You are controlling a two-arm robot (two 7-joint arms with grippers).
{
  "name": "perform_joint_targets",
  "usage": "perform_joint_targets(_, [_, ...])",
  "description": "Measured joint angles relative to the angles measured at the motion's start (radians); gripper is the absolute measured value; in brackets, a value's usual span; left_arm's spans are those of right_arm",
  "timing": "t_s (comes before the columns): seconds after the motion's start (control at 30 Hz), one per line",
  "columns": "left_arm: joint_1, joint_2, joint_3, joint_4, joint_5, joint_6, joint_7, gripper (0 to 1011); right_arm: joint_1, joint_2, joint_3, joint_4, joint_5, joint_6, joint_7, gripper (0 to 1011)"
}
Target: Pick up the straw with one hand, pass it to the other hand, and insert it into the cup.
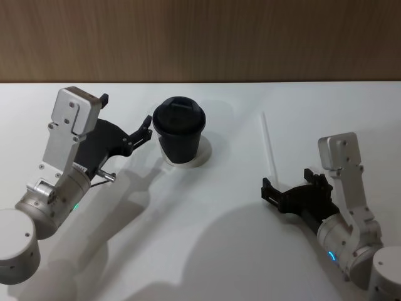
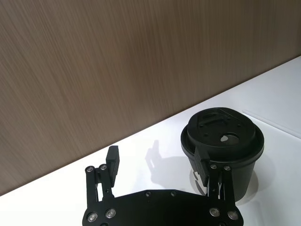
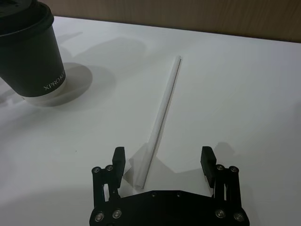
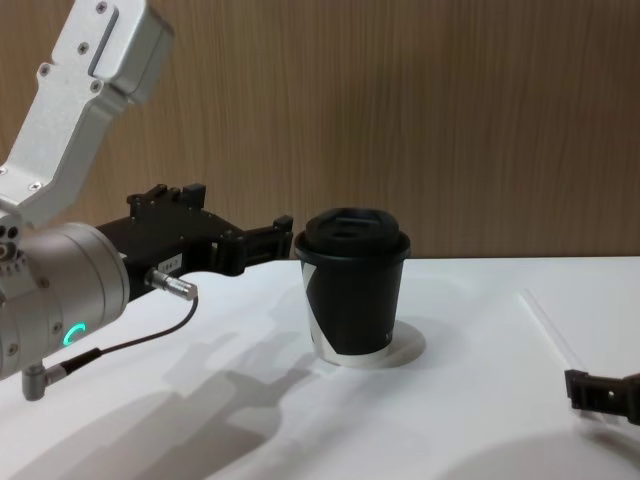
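We read "XPRO" on the black paper cup (image 3: pixel 33 56) — our left gripper (image 2: pixel 157 161) gapes just beside it. Our right gripper (image 3: pixel 162 154) gapes too, straddling one end of the flat-lying straw (image 3: pixel 164 108).

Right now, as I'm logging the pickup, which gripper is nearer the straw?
The right gripper: its open fingers flank the near end of the straw. The left gripper is open beside the cup, away from the straw.
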Motion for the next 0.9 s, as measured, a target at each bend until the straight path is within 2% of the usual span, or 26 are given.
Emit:
perform_joint_targets(0.13, [0.0,0.0,0.0,0.0,0.0,0.0,0.0,1001,0.003,-0.003,0.002,0.007,0.0,0.006,0.007,1001])
perform_joint_targets(0.23, [0.0,0.0,0.0,0.0,0.0,0.0,0.0,1001,0.005,-0.004,0.003,0.011,0.0,0.009,0.011,962])
perform_joint_targets(0.47, [0.0,0.0,0.0,0.0,0.0,0.0,0.0,1001,0.01,-0.009,0.008,0.019,0.001,0.018,0.022,782])
perform_joint_targets(0.5, [0.0,0.0,0.0,0.0,0.0,0.0,0.0,1001,0.01,-0.01,0.008,0.021,0.001,0.021,0.024,728])
perform_joint_targets(0.57, [0.0,0.0,0.0,0.0,0.0,0.0,0.0,1002,0.011,-0.011,0.009,0.022,0.002,0.022,0.027,687])
perform_joint_targets(0.6, [0.0,0.0,0.0,0.0,0.0,0.0,0.0,1000,0.012,-0.012,0.01,0.023,0.002,0.024,0.03,627])
perform_joint_targets(0.63, [0.0,0.0,0.0,0.0,0.0,0.0,0.0,1001,0.012,-0.012,0.011,0.024,0.003,0.025,0.031,627])
perform_joint_targets(0.77, [0.0,0.0,0.0,0.0,0.0,0.0,0.0,1001,0.014,-0.013,0.011,0.026,0.005,0.033,0.041,507])
perform_joint_targets(0.8, [0.0,0.0,0.0,0.0,0.0,0.0,0.0,1000,0.014,-0.013,0.011,0.026,0.005,0.033,0.041,445])
perform_joint_targets(0.9, [0.0,0.0,0.0,0.0,0.0,0.0,0.0,1001,0.015,-0.013,0.01,0.027,0.007,0.041,0.052,341])
